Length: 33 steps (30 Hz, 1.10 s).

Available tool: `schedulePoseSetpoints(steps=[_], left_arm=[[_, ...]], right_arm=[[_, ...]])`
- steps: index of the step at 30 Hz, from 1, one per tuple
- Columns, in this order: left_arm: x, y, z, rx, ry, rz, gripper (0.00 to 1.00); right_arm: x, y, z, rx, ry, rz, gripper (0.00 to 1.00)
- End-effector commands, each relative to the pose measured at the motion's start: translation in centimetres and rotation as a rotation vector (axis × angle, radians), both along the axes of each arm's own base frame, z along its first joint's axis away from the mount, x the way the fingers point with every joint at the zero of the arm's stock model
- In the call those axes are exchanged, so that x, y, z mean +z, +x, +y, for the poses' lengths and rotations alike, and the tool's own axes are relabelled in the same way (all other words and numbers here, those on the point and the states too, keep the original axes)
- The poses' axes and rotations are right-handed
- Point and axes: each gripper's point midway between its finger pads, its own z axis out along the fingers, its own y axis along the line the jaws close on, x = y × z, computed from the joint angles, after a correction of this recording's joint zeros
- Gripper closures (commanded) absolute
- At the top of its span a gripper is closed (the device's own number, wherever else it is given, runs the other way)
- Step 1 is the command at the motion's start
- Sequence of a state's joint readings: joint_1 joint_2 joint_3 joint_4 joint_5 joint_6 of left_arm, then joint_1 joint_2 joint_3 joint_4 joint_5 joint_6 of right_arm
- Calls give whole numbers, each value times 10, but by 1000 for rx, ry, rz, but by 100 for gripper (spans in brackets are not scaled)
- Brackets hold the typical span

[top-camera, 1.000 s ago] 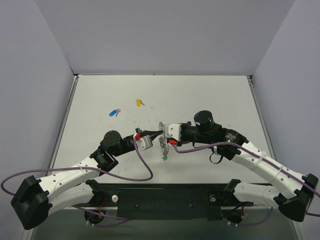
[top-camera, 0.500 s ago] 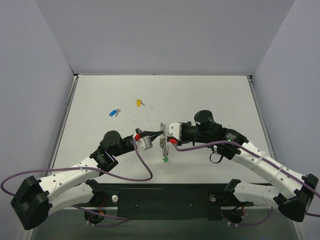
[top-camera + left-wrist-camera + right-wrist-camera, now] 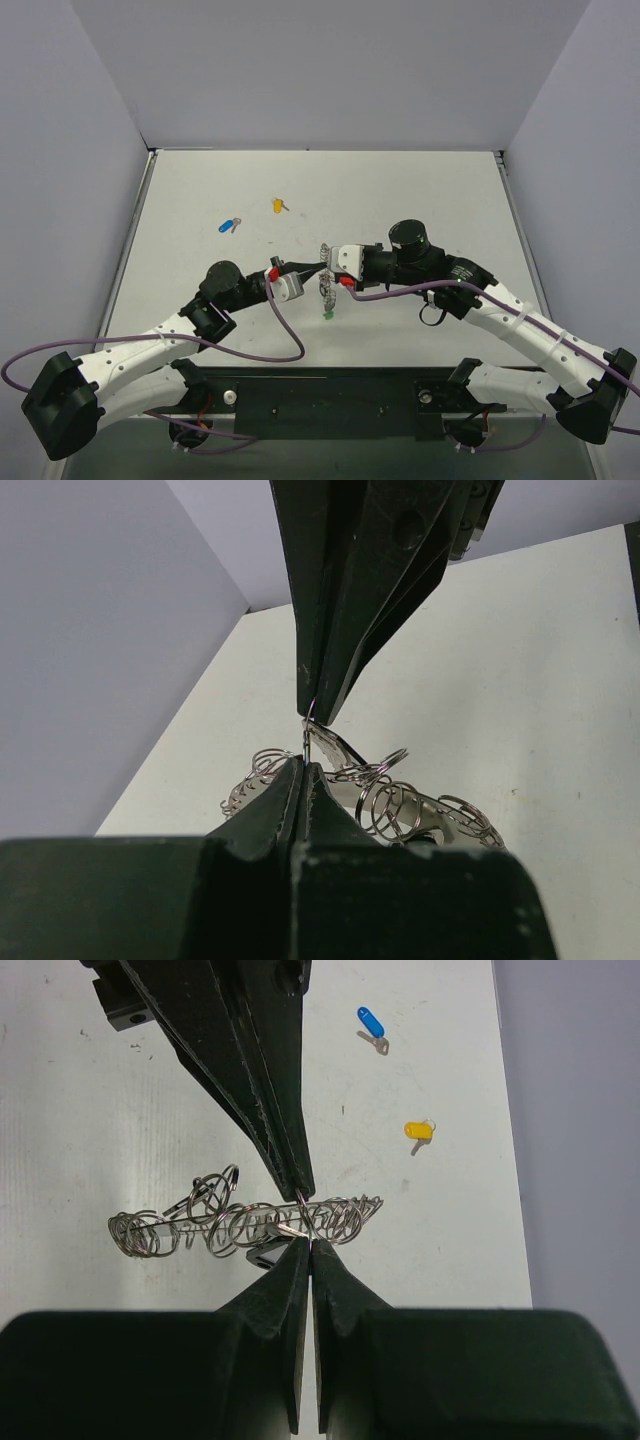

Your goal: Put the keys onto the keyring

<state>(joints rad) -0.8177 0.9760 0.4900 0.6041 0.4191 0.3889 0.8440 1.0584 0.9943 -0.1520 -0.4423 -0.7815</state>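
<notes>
The keyring (image 3: 326,288) is a bunch of linked silver rings hanging between my two grippers, above the table's middle. A green key (image 3: 327,315) dangles at its lower end. My left gripper (image 3: 317,266) and right gripper (image 3: 326,262) meet tip to tip, each shut on the same thin ring. The left wrist view shows my left gripper (image 3: 303,768) pinching that ring, with the rings (image 3: 400,805) behind it. The right wrist view shows my right gripper (image 3: 309,1245) pinching the ring on the chain (image 3: 240,1225). A blue key (image 3: 228,225) and a yellow key (image 3: 279,206) lie on the table.
The white table (image 3: 420,190) is walled at the back and sides. The blue key (image 3: 371,1023) and yellow key (image 3: 418,1131) also show in the right wrist view, beyond the rings. Purple cables loop beside both arms.
The hanging rings and the green key have swung slightly. Both grippers stay tip to tip, in nearly the same place.
</notes>
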Motion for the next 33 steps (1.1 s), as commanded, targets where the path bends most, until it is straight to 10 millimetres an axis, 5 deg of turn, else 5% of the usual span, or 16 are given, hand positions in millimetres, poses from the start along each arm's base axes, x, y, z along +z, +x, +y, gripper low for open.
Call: schedulePoseSetpoints(steps=[1, 33], left_arm=[[48, -14, -1, -60, -124, -111, 100], [45, -18, -5, -96, -100, -108, 100]], right_arm=[[9, -2, 10, 33, 52, -1, 100], [8, -7, 11, 55, 37, 26, 100]])
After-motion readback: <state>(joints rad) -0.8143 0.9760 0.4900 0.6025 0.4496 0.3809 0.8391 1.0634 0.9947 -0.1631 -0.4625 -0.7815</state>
